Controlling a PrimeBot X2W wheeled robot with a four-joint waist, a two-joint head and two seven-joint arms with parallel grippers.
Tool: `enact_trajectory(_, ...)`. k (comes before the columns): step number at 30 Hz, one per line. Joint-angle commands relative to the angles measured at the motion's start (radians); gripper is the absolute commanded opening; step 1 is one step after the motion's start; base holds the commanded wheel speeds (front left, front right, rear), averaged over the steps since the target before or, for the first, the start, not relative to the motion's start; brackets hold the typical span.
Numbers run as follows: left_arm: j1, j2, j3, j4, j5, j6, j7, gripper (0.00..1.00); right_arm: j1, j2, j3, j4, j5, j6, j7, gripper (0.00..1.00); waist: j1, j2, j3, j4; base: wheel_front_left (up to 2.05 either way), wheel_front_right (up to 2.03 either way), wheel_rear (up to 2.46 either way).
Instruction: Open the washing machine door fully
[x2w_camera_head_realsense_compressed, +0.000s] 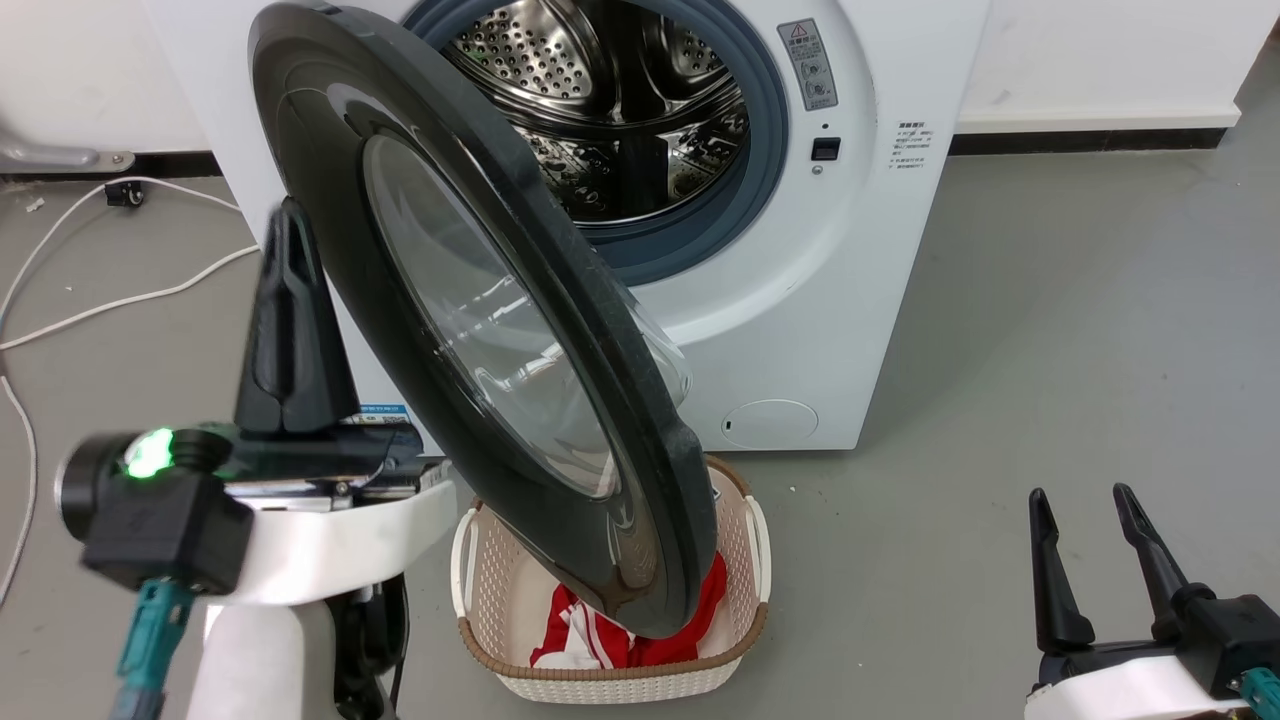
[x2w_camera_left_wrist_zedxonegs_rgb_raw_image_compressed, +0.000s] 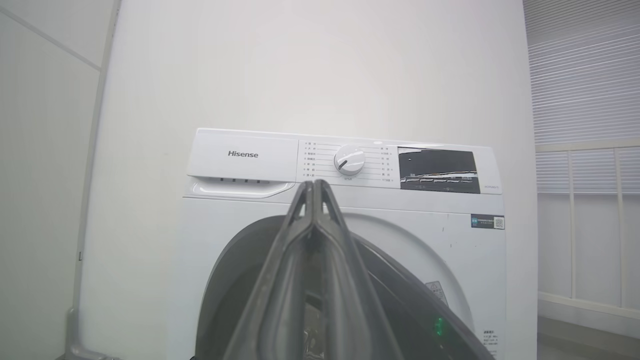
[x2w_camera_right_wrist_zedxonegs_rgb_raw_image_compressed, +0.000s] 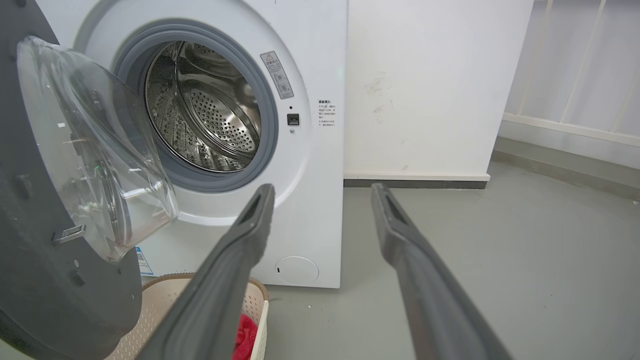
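- We see the washing machine door standing partly open.
- Our left gripper, jaws clenched empty, sits just left of it.
- Our right gripper holds its jaws released.

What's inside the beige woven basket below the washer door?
Red-and-white cloth in the beige woven plastic basket; the round black-rimmed glass door covers its middle, so more may be hidden.

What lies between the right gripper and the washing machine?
Nothing: the head view shows bare grey floor from the right gripper to the washing machine.

Door glossy blk w/ glass; drum steel.
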Motion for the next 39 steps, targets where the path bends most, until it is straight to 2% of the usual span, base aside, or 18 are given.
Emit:
enact_trajectory(1, -0.013, -0.001, -0.006, -0.02, 0.003, 0.001, -0.002, 0.0, 0.0, 0.003, 0.0, -0.004, 0.002, -0.001, 0.002, 1.0, 0.0, -0.0001, 0.0, 0.0, 0.0, 0.0, 0.0)
enact_trajectory(6, -0.075, -0.001, -0.064, -0.165, 0.008, -0.009, -0.002, 0.0, 0.002, 0.003, -0.001, -0.006, 0.004, -0.001, 0.004, 1.0, 0.0, -0.0001, -0.001, -0.003, 0.0, 0.0, 0.0)
enact_trajectory(10, -0.111, -0.001, -0.175, -0.221, -0.013, -0.022, -0.001, 0.0, 0.005, 0.003, -0.001, -0.006, 0.007, -0.001, 0.006, 1.0, 0.0, -0.0001, -0.003, -0.006, 0.0, 0.0, 0.0)
enact_trajectory(18, -0.098, 0.0, -0.484, -0.14, -0.099, -0.08, 0.012, 0.0, 0.01, 0.003, 0.004, -0.003, 0.012, -0.001, 0.012, 1.0, 0.0, -0.0001, -0.006, -0.013, 0.0, 0.0, 0.0)
enact_trajectory(22, -0.051, 0.0, -0.58, -0.068, -0.131, -0.091, 0.059, 0.0, 0.008, 0.003, 0.003, -0.001, 0.017, -0.001, 0.013, 1.0, 0.0, -0.0001, -0.003, -0.016, 0.0, 0.0, 0.0)
enact_trajectory(26, 0.025, 0.025, -0.619, -0.002, -0.155, -0.086, 0.113, 0.0, 0.01, 0.003, 0.003, 0.002, 0.022, -0.001, 0.012, 1.0, 0.0, -0.0001, 0.001, -0.017, 0.0, 0.0, 0.0)
enact_trajectory(31, 0.11, 0.063, -0.626, 0.059, -0.174, -0.058, 0.167, 0.0, 0.012, 0.003, 0.008, 0.01, 0.027, -0.001, 0.011, 1.0, 0.0, -0.0001, 0.007, -0.015, 0.0, 0.0, 0.0)
enact_trajectory(35, 0.16, 0.087, -0.617, 0.084, -0.172, -0.025, 0.185, 0.0, 0.006, 0.003, 0.013, 0.014, 0.033, -0.001, 0.009, 1.0, 0.0, -0.0001, 0.014, -0.013, 0.0, 0.0, 0.0)
enact_trajectory(39, 0.177, 0.087, -0.612, 0.113, -0.175, -0.007, 0.179, 0.0, -0.003, 0.003, 0.016, 0.019, 0.04, -0.001, 0.007, 1.0, 0.0, -0.0001, 0.024, -0.01, 0.0, 0.0, 0.0)
